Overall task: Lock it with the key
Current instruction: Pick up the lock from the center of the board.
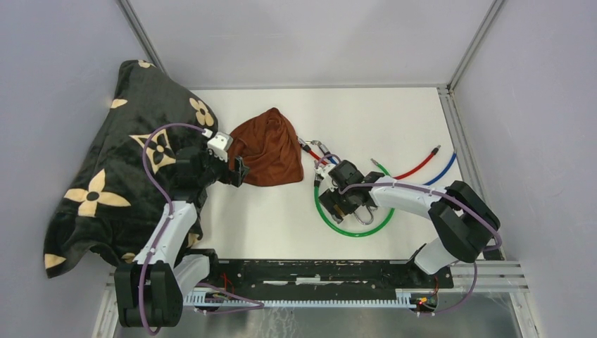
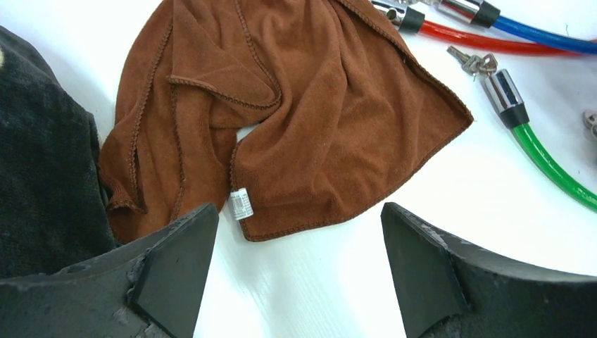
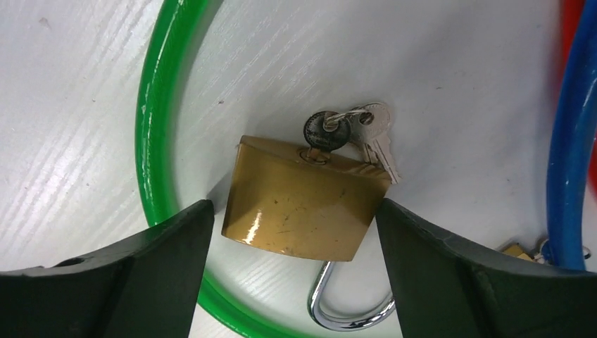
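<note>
A brass padlock (image 3: 306, 201) lies flat on the white table inside a green cable loop (image 3: 151, 134). Its steel shackle (image 3: 352, 310) points toward the camera. A dark-headed key (image 3: 325, 130) sits in the keyhole at the far end, with two silver keys (image 3: 376, 137) on the same ring. My right gripper (image 3: 294, 215) is open and straddles the lock body, the right finger close to its corner. From above, the right gripper (image 1: 343, 197) covers most of the lock. My left gripper (image 2: 299, 225) is open and empty at the near edge of a brown cloth (image 2: 303, 105).
A dark flower-patterned blanket (image 1: 120, 169) is piled at the left. The brown cloth (image 1: 271, 148) lies mid-table. Red (image 1: 415, 167) and blue (image 1: 442, 169) cables run right of the green loop (image 1: 355, 229). A small key bunch (image 2: 473, 62) lies by the cable ends.
</note>
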Tool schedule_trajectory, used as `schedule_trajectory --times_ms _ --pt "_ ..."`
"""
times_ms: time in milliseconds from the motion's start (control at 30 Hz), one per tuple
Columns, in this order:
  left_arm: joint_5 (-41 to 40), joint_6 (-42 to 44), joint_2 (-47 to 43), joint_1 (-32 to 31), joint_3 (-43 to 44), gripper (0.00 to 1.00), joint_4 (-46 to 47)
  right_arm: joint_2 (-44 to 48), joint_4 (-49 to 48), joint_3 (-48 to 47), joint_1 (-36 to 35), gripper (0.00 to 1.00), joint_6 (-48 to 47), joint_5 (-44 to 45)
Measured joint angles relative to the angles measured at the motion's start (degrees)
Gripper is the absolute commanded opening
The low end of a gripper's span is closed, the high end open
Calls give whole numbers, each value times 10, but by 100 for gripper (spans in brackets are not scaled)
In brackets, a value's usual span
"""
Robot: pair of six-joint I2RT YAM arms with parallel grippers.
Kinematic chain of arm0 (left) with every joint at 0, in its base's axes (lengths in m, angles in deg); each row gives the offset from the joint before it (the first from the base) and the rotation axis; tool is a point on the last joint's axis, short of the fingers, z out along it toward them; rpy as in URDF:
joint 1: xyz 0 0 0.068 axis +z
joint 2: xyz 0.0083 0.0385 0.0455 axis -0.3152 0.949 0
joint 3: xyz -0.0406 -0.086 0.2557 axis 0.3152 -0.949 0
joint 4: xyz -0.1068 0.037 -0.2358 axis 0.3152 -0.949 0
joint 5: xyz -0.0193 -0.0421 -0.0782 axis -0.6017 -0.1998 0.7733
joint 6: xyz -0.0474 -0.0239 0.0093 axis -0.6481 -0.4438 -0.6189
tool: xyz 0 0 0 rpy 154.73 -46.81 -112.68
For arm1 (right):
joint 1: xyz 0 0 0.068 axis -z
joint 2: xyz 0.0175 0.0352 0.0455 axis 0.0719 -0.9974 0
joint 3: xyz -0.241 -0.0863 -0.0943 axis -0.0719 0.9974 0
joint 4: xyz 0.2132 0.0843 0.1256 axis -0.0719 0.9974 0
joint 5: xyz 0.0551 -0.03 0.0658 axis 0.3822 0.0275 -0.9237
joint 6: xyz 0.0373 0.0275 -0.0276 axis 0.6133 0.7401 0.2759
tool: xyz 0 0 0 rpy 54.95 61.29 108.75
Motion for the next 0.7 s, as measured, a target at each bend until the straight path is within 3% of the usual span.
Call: schedule_trajectory --times_ms 133,200,400,500,700 --pt "5 12 0 0 7 88 -19 -6 -4 -3 0 21 2 -1" --pt "7 20 0 0 12 85 -31 -5 -12 -2 0 0 3 -4" --pt "15 39 5 -1 65 68 -118 17 -44 22 -4 0 -21 -15" --pt "26 62 19 -1 144 62 -222 63 -82 65 -11 0 -56 -16" --pt "62 95 -8 -37 273 59 -376 189 -183 153 -17 0 -109 -33"
